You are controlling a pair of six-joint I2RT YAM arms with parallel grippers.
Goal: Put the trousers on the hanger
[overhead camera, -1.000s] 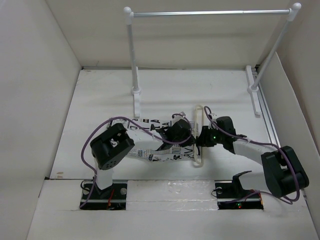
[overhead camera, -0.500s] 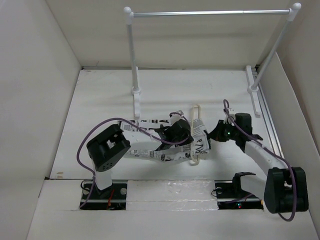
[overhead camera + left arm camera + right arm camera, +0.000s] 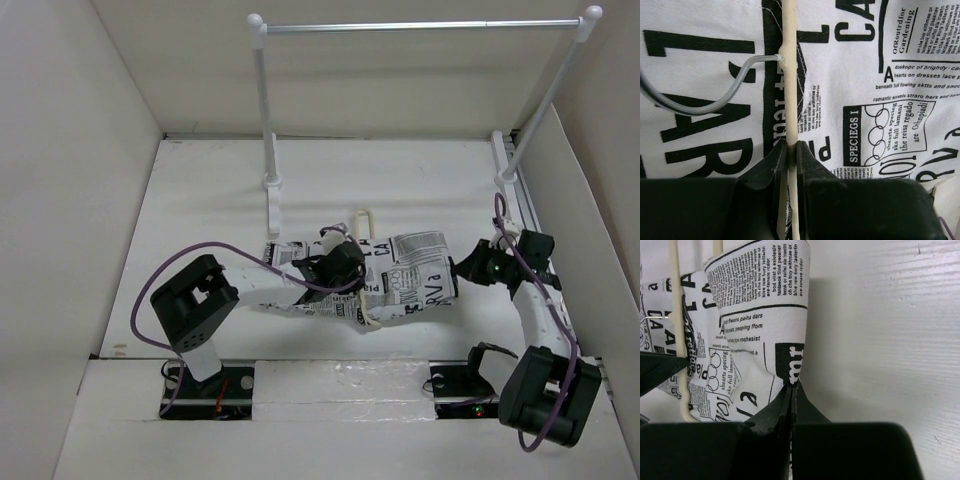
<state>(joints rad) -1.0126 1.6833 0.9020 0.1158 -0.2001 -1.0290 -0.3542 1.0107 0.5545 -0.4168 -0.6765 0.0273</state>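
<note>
White cloth trousers (image 3: 415,270), printed all over with black newspaper text, lie on the pale table (image 3: 210,200) between the two arms, in front of a white-posted clothes rail (image 3: 420,25). Their long axis runs left to right. A thin cream hanger (image 3: 362,222) crosses them about midway, its long bar running from near to far.

The left gripper (image 3: 352,270) sits over the left part of the trousers, right at the hanger. In the left wrist view its black fingers (image 3: 812,167) are pressed together on the cream bar (image 3: 790,75), with only the bar between them. The bar rests on the printed cloth (image 3: 880,100) and runs straight away from the claw. A slim wire hook (image 3: 715,102) curves off to the left of it.

The right gripper (image 3: 464,269) is at the right-hand end of the trousers. In the right wrist view its jaws are closed tight, pinching a folded edge of the cloth (image 3: 755,330) at the fingertips (image 3: 802,405). From there the fabric stands up and spreads away to the left, with bare table (image 3: 880,340) to its right. The hanger (image 3: 675,315) shows at the far left of this view, well apart from this claw. Whether the cloth passes through the hanger's frame cannot be told.
</note>
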